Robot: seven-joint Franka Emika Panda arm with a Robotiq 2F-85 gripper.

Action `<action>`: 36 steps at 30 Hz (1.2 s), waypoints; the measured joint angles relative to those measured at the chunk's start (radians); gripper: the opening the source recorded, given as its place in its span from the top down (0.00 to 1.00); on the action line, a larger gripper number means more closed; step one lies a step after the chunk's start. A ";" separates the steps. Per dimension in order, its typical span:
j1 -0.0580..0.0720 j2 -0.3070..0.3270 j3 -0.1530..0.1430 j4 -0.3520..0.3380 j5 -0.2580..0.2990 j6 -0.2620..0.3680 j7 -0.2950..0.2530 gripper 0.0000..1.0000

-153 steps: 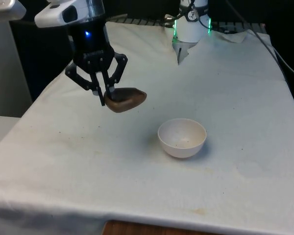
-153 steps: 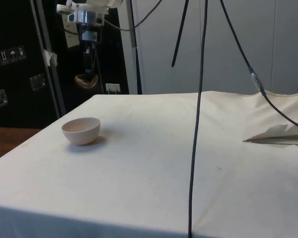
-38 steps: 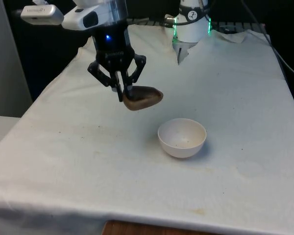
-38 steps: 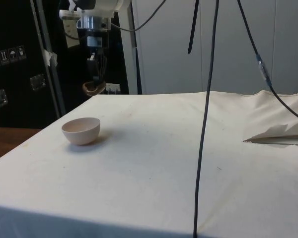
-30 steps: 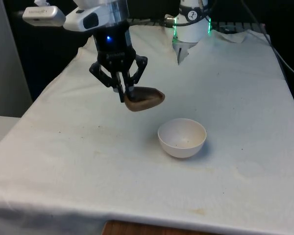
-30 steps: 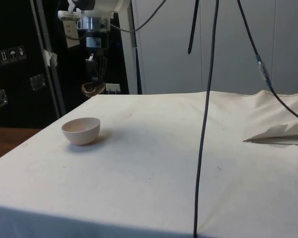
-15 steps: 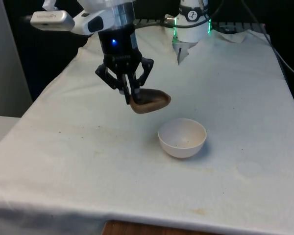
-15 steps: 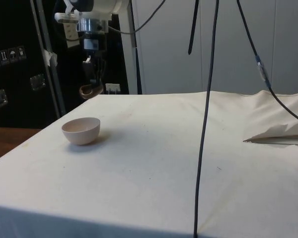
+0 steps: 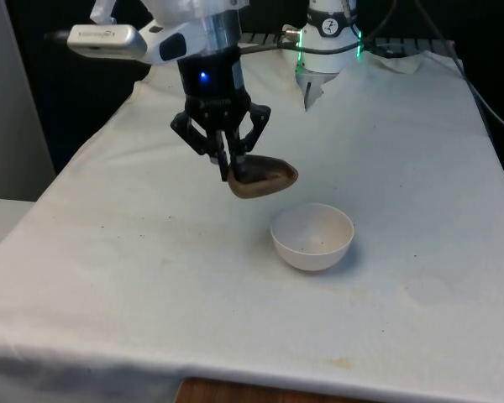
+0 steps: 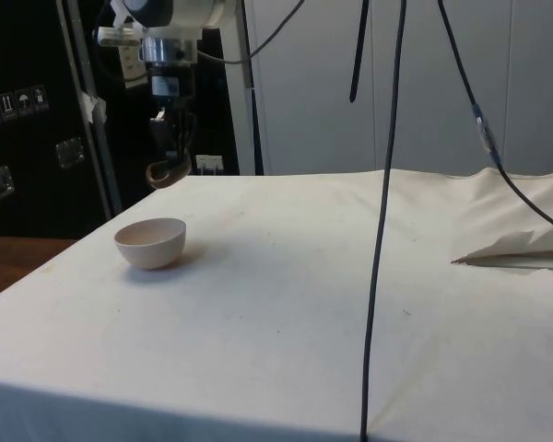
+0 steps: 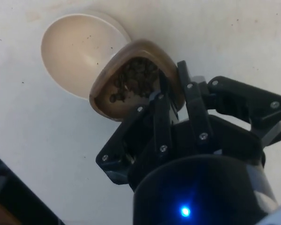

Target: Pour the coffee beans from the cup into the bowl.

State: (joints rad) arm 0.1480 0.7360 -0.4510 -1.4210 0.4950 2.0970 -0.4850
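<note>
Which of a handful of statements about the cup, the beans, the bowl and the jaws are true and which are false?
1. The gripper holds the brown cup by its rim, clear of the table. True.
2. The bowl already contains a heap of coffee beans. False: its inside looks bare apart from a few specks.
3. The coffee beans are inside the cup. True.
4. The cup rests on the white cloth. False: it hangs in the air beside the bowl.
5. The jaws are wide open with nothing between them. False: they are shut on the cup's wall.
</note>
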 measured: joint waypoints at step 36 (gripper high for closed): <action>0.004 -0.015 0.079 0.010 -0.274 0.035 0.224 0.99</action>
State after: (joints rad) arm 0.1520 0.7210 -0.3720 -1.4110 0.2210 2.1320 -0.2610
